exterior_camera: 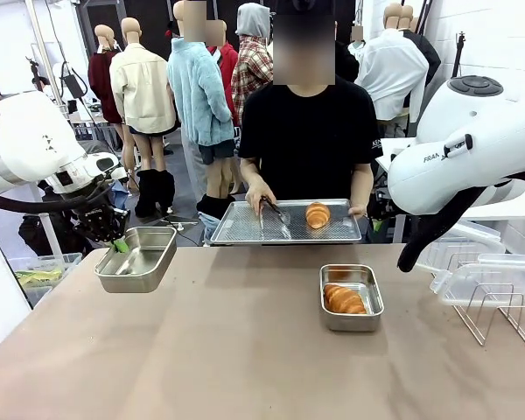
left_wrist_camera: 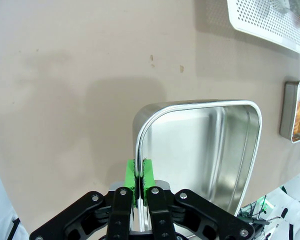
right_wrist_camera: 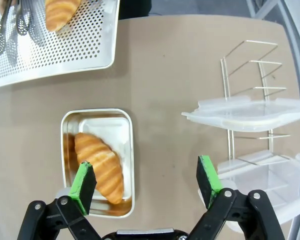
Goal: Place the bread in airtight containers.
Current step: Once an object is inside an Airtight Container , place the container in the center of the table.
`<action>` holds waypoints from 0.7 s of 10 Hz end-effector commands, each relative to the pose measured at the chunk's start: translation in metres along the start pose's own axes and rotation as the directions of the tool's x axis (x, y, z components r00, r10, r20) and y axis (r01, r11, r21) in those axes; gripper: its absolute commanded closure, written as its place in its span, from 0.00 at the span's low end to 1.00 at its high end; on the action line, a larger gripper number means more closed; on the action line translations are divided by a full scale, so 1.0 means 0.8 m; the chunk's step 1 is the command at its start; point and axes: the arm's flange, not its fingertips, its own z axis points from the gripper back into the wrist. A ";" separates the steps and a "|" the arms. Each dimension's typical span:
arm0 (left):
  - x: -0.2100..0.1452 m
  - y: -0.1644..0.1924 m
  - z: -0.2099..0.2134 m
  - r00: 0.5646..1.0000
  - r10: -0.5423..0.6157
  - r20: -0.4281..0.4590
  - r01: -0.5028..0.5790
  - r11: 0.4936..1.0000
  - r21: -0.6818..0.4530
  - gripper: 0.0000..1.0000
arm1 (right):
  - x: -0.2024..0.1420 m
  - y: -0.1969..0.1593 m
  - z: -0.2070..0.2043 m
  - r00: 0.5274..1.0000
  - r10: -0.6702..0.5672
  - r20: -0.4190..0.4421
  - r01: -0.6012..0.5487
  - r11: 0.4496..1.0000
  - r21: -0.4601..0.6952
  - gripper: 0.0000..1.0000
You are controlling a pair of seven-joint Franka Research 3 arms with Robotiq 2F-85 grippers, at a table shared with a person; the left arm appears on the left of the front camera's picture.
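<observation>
At the table's left edge, my left gripper (exterior_camera: 115, 243) (left_wrist_camera: 139, 172) is clamped fully closed, its green pads pinching the thin rim of an empty container (exterior_camera: 136, 276) (left_wrist_camera: 200, 150) along one long side. That shiny steel tin hangs level and appears raised off the brown table (exterior_camera: 245, 367), with its shadow on the surface beside it.

My right gripper (right_wrist_camera: 147, 177) has its jaws spread wide and grips nothing. It hovers above the table between a second container (exterior_camera: 350, 322) (right_wrist_camera: 112, 127) and a wire rack (exterior_camera: 499, 315) (right_wrist_camera: 240, 60) that carries two clear plastic lids (exterior_camera: 486, 276) (right_wrist_camera: 250, 110).

The second container sits on the table right of centre, and a golden croissant (exterior_camera: 344, 299) (right_wrist_camera: 100, 162) lies inside it.

Farther off, at the far edge, a perforated steel tray (exterior_camera: 245, 229) (right_wrist_camera: 75, 50) holds a second croissant (exterior_camera: 318, 214) (right_wrist_camera: 60, 12). A person in a black shirt stands behind the tray, one hand (exterior_camera: 258, 199) holding metal tongs (exterior_camera: 276, 210) (right_wrist_camera: 10, 30) over it, just beside that croissant.
</observation>
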 end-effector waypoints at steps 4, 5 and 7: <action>-0.001 -0.001 0.006 1.000 0.010 0.008 -0.010 1.000 0.008 1.00 | -0.002 0.000 -0.002 1.000 -0.007 -0.007 0.007 1.000 0.010 0.00; -0.001 -0.001 0.006 1.000 0.010 0.008 -0.010 1.000 0.008 1.00 | -0.002 0.000 -0.002 1.000 -0.007 -0.007 0.007 1.000 0.010 0.00; -0.001 -0.001 0.006 1.000 0.010 0.008 -0.010 1.000 0.008 1.00 | -0.002 0.000 -0.002 1.000 -0.007 -0.007 0.007 1.000 0.010 0.00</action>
